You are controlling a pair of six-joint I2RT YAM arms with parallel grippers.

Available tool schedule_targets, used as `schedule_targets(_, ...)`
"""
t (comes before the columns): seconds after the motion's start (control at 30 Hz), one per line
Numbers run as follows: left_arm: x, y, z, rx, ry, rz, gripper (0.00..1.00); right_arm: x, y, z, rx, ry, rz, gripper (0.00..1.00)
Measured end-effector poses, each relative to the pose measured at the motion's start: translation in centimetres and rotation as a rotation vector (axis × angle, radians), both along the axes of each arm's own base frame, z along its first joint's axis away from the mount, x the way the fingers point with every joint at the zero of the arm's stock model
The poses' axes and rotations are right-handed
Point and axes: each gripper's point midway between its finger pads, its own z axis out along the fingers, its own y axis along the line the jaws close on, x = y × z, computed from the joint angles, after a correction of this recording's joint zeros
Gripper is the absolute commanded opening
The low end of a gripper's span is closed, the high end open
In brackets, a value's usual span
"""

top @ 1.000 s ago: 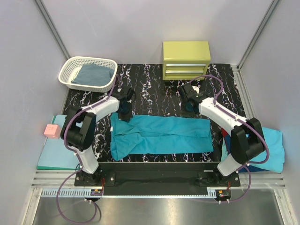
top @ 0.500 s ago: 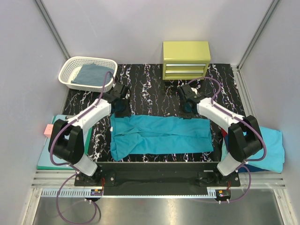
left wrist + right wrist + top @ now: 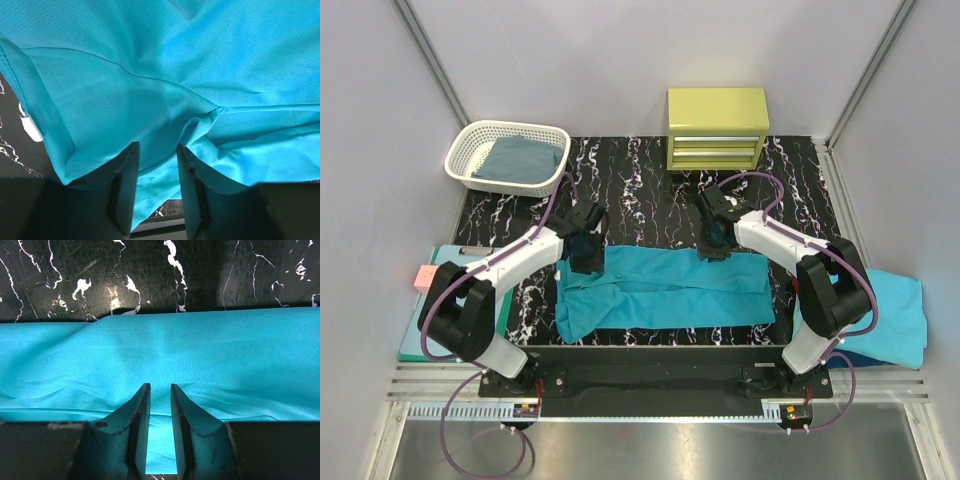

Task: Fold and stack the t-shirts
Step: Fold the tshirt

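A teal t-shirt (image 3: 665,290) lies folded into a long strip across the black marbled mat (image 3: 640,200). My left gripper (image 3: 586,255) hovers over the strip's far left corner. Its jaws stand open in the left wrist view (image 3: 158,146), with rumpled teal cloth (image 3: 150,60) below them and nothing pinched. My right gripper (image 3: 711,246) is over the far edge, right of the middle. The right wrist view shows it open by a narrow gap (image 3: 160,386) just above smooth cloth (image 3: 200,355). A pile of other t-shirts (image 3: 895,310), lighter turquoise on top, lies at the right.
A white basket (image 3: 470,150) at the back left holds a folded grey-blue cloth (image 3: 520,160). A yellow-green drawer chest (image 3: 717,128) stands at the back. A mint-green clipboard (image 3: 440,330) with a pink cube (image 3: 430,280) lies off the mat's left side.
My left gripper was shut a second ago; it has opened and shifted toward me over the shirt's corner. My right gripper has moved nearer and slightly left, onto the far edge.
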Motion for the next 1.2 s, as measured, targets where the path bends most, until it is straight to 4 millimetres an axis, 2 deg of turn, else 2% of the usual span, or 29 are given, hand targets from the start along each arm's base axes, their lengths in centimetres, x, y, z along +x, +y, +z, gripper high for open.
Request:
schedule_targets(0.1,0.0,0.0,0.0,-0.002,-0.001,0.003,0.23,0.0,0.0,0.0,0.001,-0.001,0.000,0.30)
schedule_targets(0.33,-0.5,0.3,-0.8,0.007,0.014,0.002,0.17,-0.4,-0.1,-0.4,-0.004,0.012,-0.005,0.30)
schedule_targets(0.4,-0.8,0.4,-1.1,0.012,0.023,0.002,0.24,-0.7,-0.2,-0.7,-0.008,0.020,-0.006,0.30)
schedule_targets(0.47,-0.9,0.5,-1.2,0.013,0.027,0.001,0.39,-0.8,-0.3,-0.8,-0.011,0.025,-0.007,0.30)
schedule_targets(0.57,-1.0,0.5,-1.2,0.011,0.029,0.001,0.44,-0.9,-0.4,-0.9,-0.011,0.028,-0.009,0.30)
schedule_targets(0.77,-0.8,0.3,-0.3,-0.010,0.001,-0.001,0.45,-1.1,-0.4,-1.1,-0.012,0.032,-0.013,0.30)
schedule_targets(0.93,-0.9,-0.6,0.9,-0.068,-0.024,-0.021,0.42,-1.4,-0.6,-1.4,-0.018,0.042,-0.014,0.30)
schedule_targets(1.1,-1.5,-1.5,0.9,-0.095,-0.009,-0.052,0.41,-1.8,-0.9,-1.6,-0.022,0.047,-0.017,0.30)
schedule_targets(1.2,-2.1,-1.6,0.1,-0.091,0.005,-0.063,0.41,-1.9,-0.9,-1.6,-0.022,0.046,-0.018,0.30)
